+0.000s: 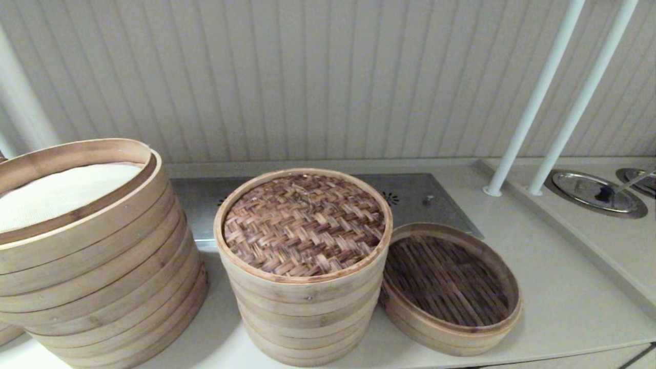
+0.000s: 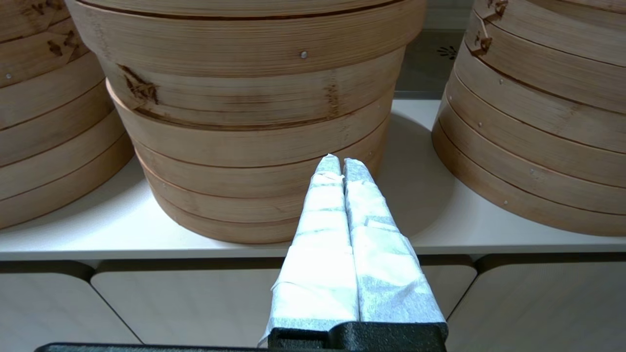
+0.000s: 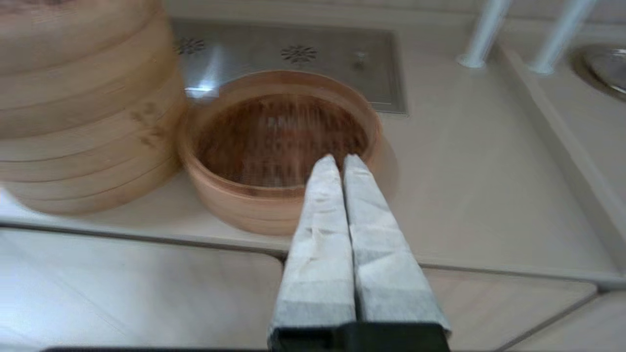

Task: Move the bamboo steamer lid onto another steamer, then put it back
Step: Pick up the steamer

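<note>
The bamboo steamer lid (image 1: 305,223), dark herringbone weave in a pale band rim, lies flat on top of the medium stack of pale bamboo tiers (image 1: 307,312) at the counter's middle. The lid hides that stack's liner. Neither gripper shows in the head view. My left gripper (image 2: 341,161) is shut and empty, low in front of the counter edge and facing the wide stack (image 2: 254,122). My right gripper (image 3: 340,160) is shut and empty, out in front of the counter, pointing at the low basket with the dark slatted floor (image 3: 281,142).
The wide stack with a white cloth (image 1: 92,256) stands left of the medium stack, and the low basket (image 1: 448,287) touches its right side. Behind lie a metal plate (image 1: 425,200), two white poles (image 1: 533,102) and round metal covers (image 1: 594,192). Another stack (image 2: 44,122) stands far left.
</note>
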